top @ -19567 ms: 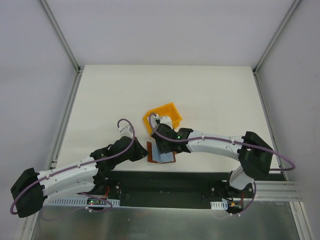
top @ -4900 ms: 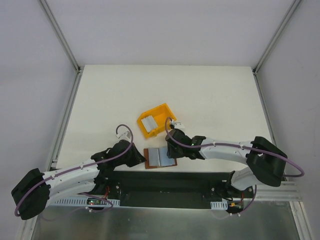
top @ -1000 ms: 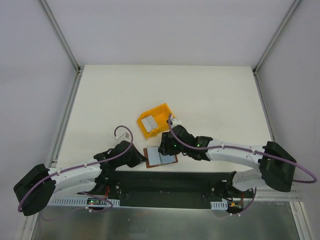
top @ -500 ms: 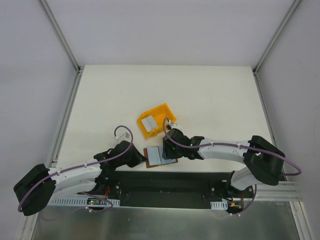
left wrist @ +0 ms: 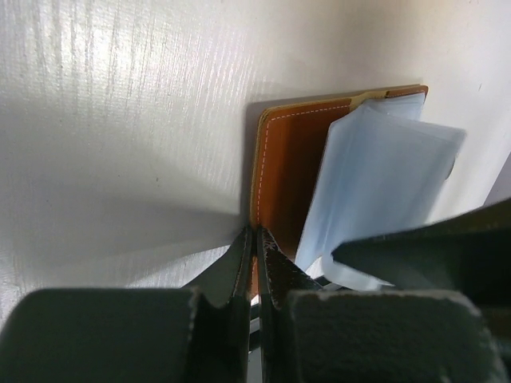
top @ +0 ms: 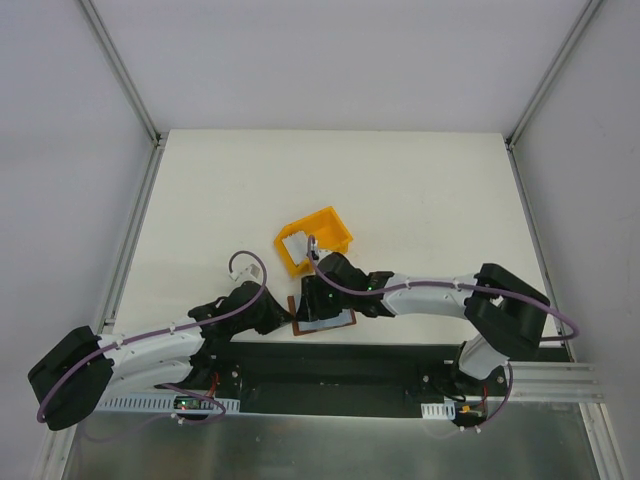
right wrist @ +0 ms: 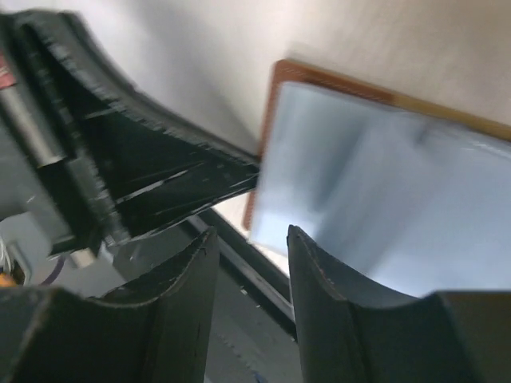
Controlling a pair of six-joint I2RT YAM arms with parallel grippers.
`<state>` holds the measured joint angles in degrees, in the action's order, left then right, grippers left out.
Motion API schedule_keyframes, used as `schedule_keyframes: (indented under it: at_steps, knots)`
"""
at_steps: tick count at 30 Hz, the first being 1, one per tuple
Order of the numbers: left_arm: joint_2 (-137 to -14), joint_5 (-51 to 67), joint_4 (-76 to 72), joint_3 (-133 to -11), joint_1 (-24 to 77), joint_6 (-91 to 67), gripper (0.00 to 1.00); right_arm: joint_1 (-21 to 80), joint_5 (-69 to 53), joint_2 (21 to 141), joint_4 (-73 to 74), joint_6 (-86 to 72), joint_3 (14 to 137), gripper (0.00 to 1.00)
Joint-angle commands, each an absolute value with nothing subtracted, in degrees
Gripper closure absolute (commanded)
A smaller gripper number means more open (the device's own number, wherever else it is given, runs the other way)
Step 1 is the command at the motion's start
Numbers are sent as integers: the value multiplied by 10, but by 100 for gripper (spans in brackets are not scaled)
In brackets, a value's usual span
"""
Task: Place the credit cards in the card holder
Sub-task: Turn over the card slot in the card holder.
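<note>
Right gripper (right wrist: 251, 239) has swung in over the card holder (top: 335, 322), fingers apart, empty; left gripper (left wrist: 254, 239) pinches its edge. Nothing to insert yet.

Your top camera looked down from behind; both wrist cameras pressed close, sharing the card holder (left wrist: 291, 152).

The card holder (top: 335, 321) lies open near the table's (top: 420, 190) 6 o'clock edge, left gripper (top: 289, 318) at its 9 o'clock side, right gripper (top: 308, 299) over its 11 o'clock corner. A yellow bin (top: 334, 226) sits just beyond at 12 o'clock.
</note>
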<state>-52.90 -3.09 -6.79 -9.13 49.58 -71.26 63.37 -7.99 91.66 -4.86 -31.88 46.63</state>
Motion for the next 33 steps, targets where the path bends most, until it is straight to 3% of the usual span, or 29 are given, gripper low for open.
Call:
schedule_keyframes:
  at_steps: [1,12,33]
  knots:
    - [-544,-54,-18,-78,501,-714,100,650,-133,874,-96,-282,497,57]
    - [-541,-53,-18,-75,501,-717,100,638,113,776,93,-282,459,53]
    - [-544,-51,-19,-83,501,-708,100,638,22,902,70,-305,487,55]
